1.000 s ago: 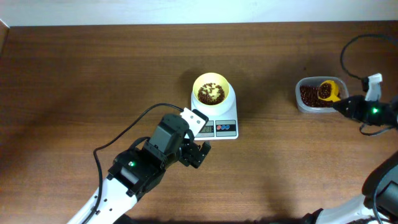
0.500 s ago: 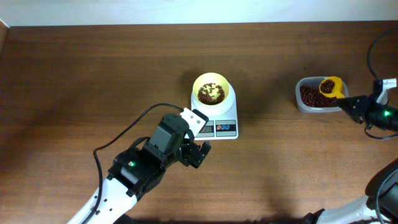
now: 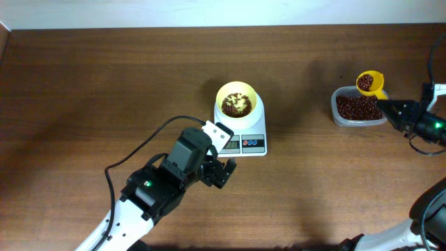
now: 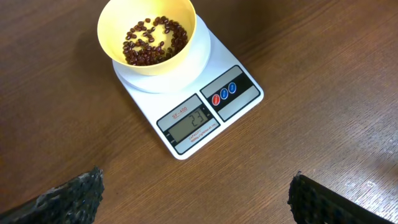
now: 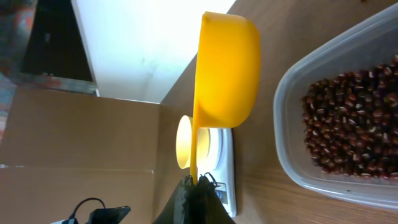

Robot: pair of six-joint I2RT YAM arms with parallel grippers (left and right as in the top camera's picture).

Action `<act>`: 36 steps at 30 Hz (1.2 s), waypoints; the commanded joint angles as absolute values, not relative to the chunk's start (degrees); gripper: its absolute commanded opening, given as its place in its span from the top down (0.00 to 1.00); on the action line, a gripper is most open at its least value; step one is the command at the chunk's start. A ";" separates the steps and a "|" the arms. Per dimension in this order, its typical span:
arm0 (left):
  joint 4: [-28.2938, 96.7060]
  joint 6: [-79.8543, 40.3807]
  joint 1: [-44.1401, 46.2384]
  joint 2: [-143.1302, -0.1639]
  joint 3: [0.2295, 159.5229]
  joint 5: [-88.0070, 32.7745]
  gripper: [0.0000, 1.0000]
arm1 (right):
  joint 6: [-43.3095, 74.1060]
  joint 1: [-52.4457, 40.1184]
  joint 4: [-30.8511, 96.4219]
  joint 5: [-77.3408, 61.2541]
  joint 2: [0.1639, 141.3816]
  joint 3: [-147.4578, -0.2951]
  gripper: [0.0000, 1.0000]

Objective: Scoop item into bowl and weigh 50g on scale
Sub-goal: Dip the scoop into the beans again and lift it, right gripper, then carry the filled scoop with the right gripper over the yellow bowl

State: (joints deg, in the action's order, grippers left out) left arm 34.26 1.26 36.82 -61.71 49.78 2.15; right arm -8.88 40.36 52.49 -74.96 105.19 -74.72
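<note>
brown wooden table (image 3: 83, 84). left gripper (image 3: 221, 173) spread wide and empty, at 7 o'clock of the scale (image 3: 252, 144), whose display (image 4: 193, 121) reads 23. bowl (image 3: 254, 104) of beans (image 3: 237, 104) sits on its 12 o'clock end. right gripper (image 3: 390, 108) clamps a bean-filled scoop (image 3: 370, 82) at the tub (image 3: 341, 118)'s 1 o'clock edge.

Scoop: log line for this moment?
right claw shut on scoop, beans in it, beside tub | bowl on scale, display 23 | left claw open
</note>
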 commanded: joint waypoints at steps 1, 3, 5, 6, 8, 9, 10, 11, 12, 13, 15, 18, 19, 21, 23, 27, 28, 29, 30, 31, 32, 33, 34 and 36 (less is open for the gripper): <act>34.22 0.69 36.58 -61.06 49.36 2.57 0.01 | -8.93 38.20 52.53 -79.11 105.69 -74.17 0.96; 34.22 0.69 36.58 -61.06 49.36 2.57 0.01 | -8.93 36.36 52.53 -79.11 105.69 -74.17 0.96; 34.37 0.69 36.58 -61.06 49.36 2.57 0.01 | -8.91 33.41 52.53 -79.13 105.69 -74.17 0.96; 34.39 0.69 36.58 -61.06 49.36 2.59 0.01 | -8.91 31.35 52.53 -79.11 105.69 -74.17 0.96; 34.39 0.69 36.58 -61.06 49.36 2.59 0.01 | -8.91 28.40 52.51 -79.11 105.69 -74.17 0.96; 34.39 0.69 36.58 -61.06 49.36 2.59 0.01 | -8.88 26.89 52.49 -79.13 105.69 -74.17 0.96; 34.39 0.69 36.58 -61.06 49.36 2.57 0.01 | -8.62 25.47 52.18 -79.09 105.69 -74.17 0.96; 34.39 0.69 36.58 -61.06 49.36 2.57 0.01 | -7.62 23.75 51.37 -79.13 105.69 -74.17 0.96; 34.39 0.69 36.58 -61.06 49.36 2.57 0.01 | -6.37 22.44 50.30 -79.11 105.69 -74.17 0.96; 34.39 0.69 36.58 -61.06 49.36 2.59 0.01 | -4.80 20.91 48.77 -79.09 105.69 -74.17 0.96; 34.39 0.69 36.58 -61.06 49.36 2.57 0.01 | 0.84 17.26 43.44 -78.81 105.69 -74.17 0.96; 34.39 0.69 36.58 -61.06 49.36 2.57 0.01 | 10.20 12.75 35.88 -75.90 105.69 -74.17 0.96; 34.39 0.69 36.58 -61.06 49.36 2.57 0.01 | 11.97 11.73 34.24 -75.59 105.69 -74.17 0.96; 34.39 0.69 36.58 -61.06 49.36 2.57 0.01 | 17.43 8.88 29.21 -74.65 105.69 -74.17 0.96; 34.39 0.69 36.58 -61.06 49.36 2.57 0.01 | 22.37 6.42 24.60 -73.25 105.69 -74.17 0.96; 34.39 0.69 36.58 -61.06 49.36 2.57 0.01 | 28.84 1.78 16.34 -71.02 105.69 -74.17 0.96; 34.39 0.69 36.58 -61.06 49.36 2.57 0.01 | 29.28 0.95 15.44 -70.32 105.69 -74.17 0.96; 34.39 0.69 36.58 -61.06 49.36 2.59 0.01 | 29.23 0.08 15.14 -69.45 105.69 -74.17 0.96; 34.39 0.69 36.58 -61.06 49.36 2.59 0.01 | 29.23 -0.64 15.16 -68.29 105.69 -74.17 0.96; 34.39 0.69 36.58 -61.06 49.36 2.57 0.01 | 29.23 -1.34 15.16 -67.11 105.69 -74.17 0.96; 34.39 0.69 36.58 -61.06 49.36 2.57 0.01 | 29.21 -1.93 15.14 -66.06 105.69 -74.17 0.96; 34.39 0.69 36.58 -61.06 49.36 2.57 0.01 | 29.19 -2.31 15.16 -64.95 105.69 -74.17 0.96; 34.39 0.69 36.58 -61.06 49.36 2.57 0.01 | 29.19 -2.63 15.16 -64.36 105.69 -74.17 0.96; 34.39 0.69 36.58 -61.06 49.36 2.57 0.01 | 28.75 -3.36 15.14 -63.94 105.69 -74.17 0.96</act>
